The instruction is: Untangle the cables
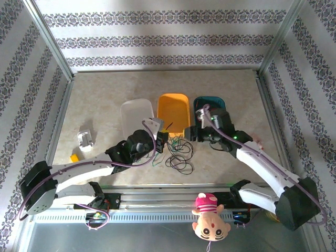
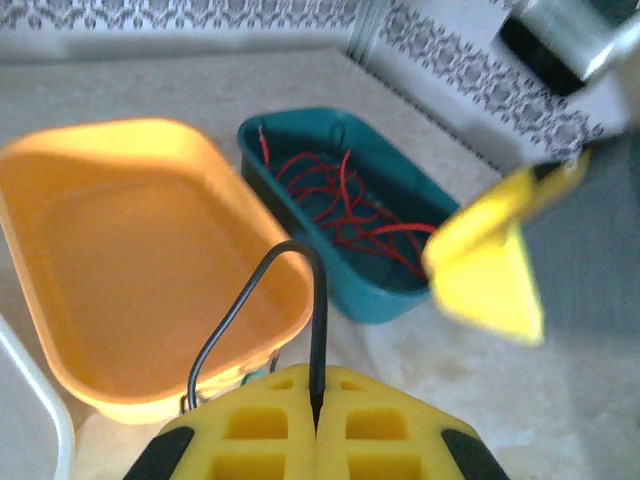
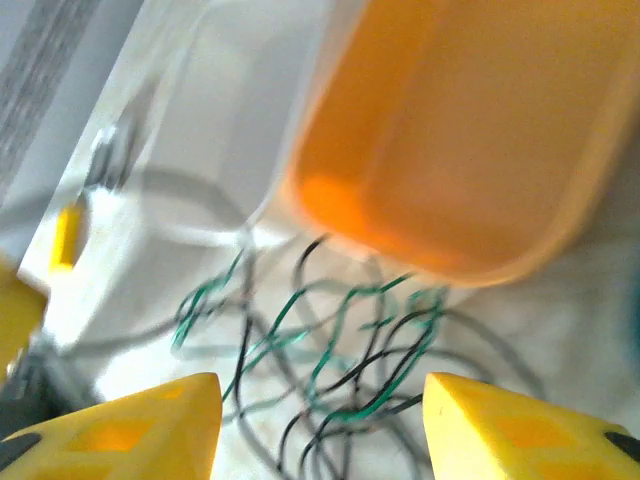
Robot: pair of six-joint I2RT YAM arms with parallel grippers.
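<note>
A tangle of thin green and black cables (image 1: 179, 154) lies on the table just in front of the orange bin (image 1: 174, 111). My left gripper (image 1: 162, 140) is at the tangle's left edge, shut on a black cable (image 2: 318, 320) that loops up from between its yellow fingertips (image 2: 318, 400). Red cables (image 2: 340, 205) lie coiled inside the teal bin (image 2: 400, 290). My right gripper (image 3: 320, 430) hangs open over the green and black cables (image 3: 350, 350), with nothing between its fingers (image 3: 130, 430). In the top view it (image 1: 192, 134) sits at the tangle's right.
A white bin (image 1: 137, 116) stands left of the orange one, with the teal bin (image 1: 210, 105) on the right. A small white object (image 1: 85, 139) and a yellow piece (image 1: 75, 157) lie at the left. A plush doll (image 1: 208, 216) hangs at the near edge.
</note>
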